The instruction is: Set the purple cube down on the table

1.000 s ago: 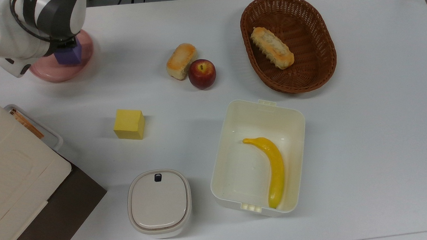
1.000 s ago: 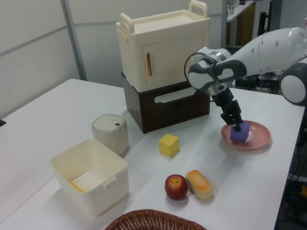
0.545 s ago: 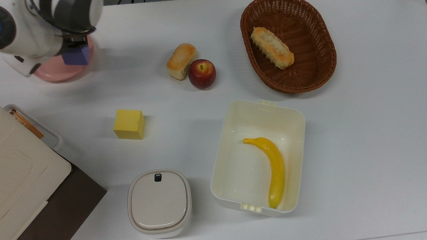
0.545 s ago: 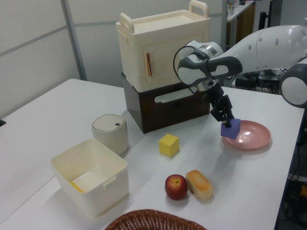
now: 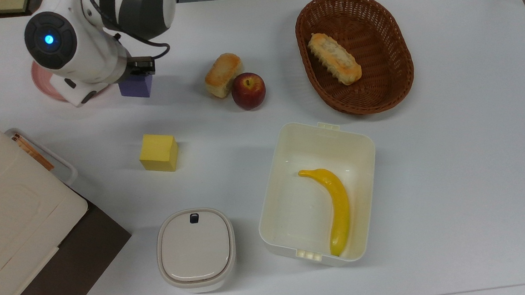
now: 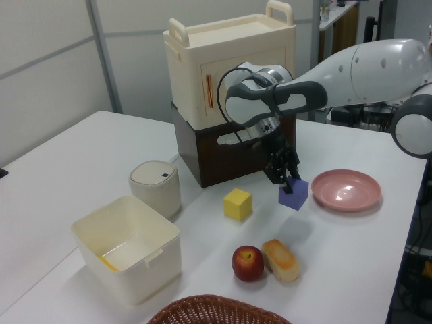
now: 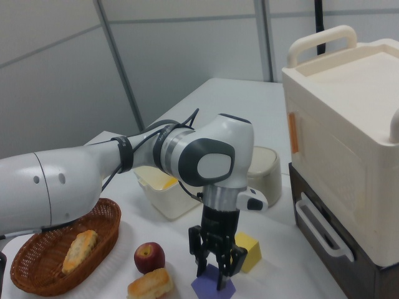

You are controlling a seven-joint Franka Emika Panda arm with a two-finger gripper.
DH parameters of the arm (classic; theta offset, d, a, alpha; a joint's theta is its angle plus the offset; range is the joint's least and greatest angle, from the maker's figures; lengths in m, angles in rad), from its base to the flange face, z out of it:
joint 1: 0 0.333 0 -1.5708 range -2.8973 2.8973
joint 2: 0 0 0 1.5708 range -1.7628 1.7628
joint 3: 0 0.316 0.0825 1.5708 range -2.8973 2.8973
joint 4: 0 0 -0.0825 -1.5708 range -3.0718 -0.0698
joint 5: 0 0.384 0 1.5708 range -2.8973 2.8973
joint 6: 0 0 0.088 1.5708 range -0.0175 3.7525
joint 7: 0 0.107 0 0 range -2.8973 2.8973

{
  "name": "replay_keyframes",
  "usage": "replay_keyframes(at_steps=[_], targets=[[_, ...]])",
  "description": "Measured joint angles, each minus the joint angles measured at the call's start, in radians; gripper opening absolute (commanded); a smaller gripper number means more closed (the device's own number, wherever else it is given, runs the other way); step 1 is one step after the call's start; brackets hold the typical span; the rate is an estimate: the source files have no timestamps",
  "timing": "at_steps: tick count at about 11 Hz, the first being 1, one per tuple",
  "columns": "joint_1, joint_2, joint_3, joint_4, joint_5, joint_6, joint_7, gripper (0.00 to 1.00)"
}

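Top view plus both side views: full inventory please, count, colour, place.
purple cube: 1, blue-purple, held in the fingers, off the plate, beside it
plate: 1, pink, bare, at the top view's upper left
yellow cube: 1, yellow, on the table
apple: 1, red, touching a bread roll
bread roll: 1, golden, on the table
basket: 1, brown wicker, holding a second roll
open box: 1, cream, holding a yellow banana
lidded container: 1, grey-white
cabinet: 1, cream on a dark brown base
gripper: 1, black fingers, shut on the purple cube
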Motion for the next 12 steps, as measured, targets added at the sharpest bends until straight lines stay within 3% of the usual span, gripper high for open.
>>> replay_keyframes(at_steps=[5,12], targets=[[0.0,-0.016,0.054,0.079,0.016,0.007,0.041,1.0],[0.0,-0.223,0.118,0.114,0.017,0.007,0.029,1.0]])
